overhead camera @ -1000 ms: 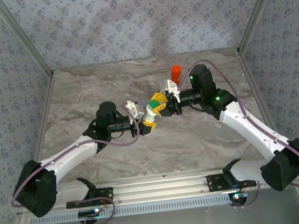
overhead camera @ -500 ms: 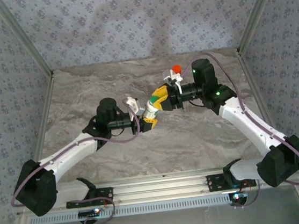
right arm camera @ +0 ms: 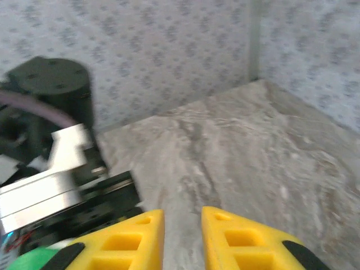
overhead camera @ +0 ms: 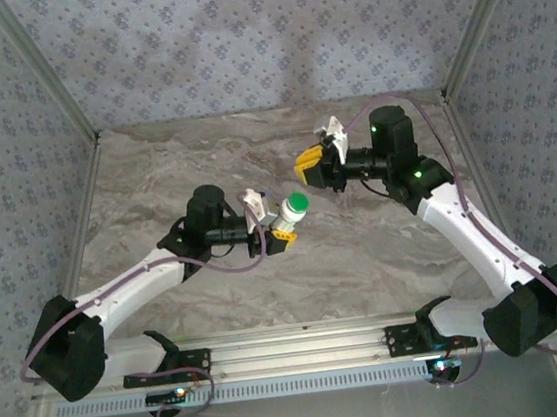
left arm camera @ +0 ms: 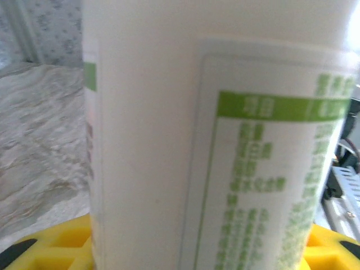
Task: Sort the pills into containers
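Note:
A white bottle [overhead camera: 286, 214] with a green cap [overhead camera: 298, 203] lies tilted in my left gripper [overhead camera: 272, 217], which is shut on its body above the marble table [overhead camera: 364, 249]. In the left wrist view the bottle's label [left arm camera: 264, 169] is very close, with yellow fingers [left arm camera: 50, 247] at the bottom corners. My right gripper [overhead camera: 306, 170] hangs just up and right of the cap, apart from it. Its yellow fingertips [right arm camera: 183, 225] stand a narrow gap apart with only table between them. The green cap [right arm camera: 22, 261] shows at the lower left of the right wrist view. The pills and the containers are out of view.
Patterned walls enclose the table on three sides, with metal posts [overhead camera: 465, 36] at the back corners. My left arm's black wrist motor [right arm camera: 50, 84] sits close in front of the right gripper. Bare marble lies to the right [right arm camera: 270, 152].
My right gripper has let go of the bottle's cap end and drawn back up and to the right, its jaws narrowing. The left gripper still holds the bottle, cap on.

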### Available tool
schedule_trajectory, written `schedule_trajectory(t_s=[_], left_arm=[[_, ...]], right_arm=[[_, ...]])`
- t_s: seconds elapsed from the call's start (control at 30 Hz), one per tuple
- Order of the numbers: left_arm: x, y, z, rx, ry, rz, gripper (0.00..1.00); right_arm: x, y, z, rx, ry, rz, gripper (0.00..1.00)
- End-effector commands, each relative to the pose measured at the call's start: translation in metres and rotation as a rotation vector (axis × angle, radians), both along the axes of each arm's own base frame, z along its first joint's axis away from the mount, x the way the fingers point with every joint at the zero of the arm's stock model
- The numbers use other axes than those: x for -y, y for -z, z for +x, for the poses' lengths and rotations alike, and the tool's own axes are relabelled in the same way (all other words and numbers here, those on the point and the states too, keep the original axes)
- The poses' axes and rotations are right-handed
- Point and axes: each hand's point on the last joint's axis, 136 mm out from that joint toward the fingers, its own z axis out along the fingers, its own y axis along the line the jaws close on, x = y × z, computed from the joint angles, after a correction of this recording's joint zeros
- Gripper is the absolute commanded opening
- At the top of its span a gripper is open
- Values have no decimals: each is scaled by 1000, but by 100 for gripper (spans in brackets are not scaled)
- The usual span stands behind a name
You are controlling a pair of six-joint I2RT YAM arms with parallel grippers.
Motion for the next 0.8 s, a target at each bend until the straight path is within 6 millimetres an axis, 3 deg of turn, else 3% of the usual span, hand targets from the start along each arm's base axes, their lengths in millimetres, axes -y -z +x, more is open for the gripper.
schedule_trajectory(t_s=[0.0, 0.13, 0.27, 0.37, 0.43, 0.63, 0.77], left_arm=[[2, -1, -7, 18, 52, -7, 31], [3, 1, 10, 10, -37, 10, 29], [2, 5, 30, 3, -139, 10, 30], [4, 3, 30, -6, -132, -5, 30], [5, -1, 28, -8, -120, -21, 30], [7, -13, 17, -9, -59, -70, 30], [6, -21, 8, -4, -25, -106, 30]], right_arm=[[8, -25, 4, 126, 69, 0, 31], [-2, -17, -23, 194, -46, -3, 50], [-8, -22, -41, 238, -98, 36, 60], [-16, -14, -56, 282, -159, 8, 68], [-21, -4, -62, 312, -200, -32, 69], [-21, 7, -44, 311, -145, -51, 69], [-23, 11, -43, 268, -179, -29, 63]])
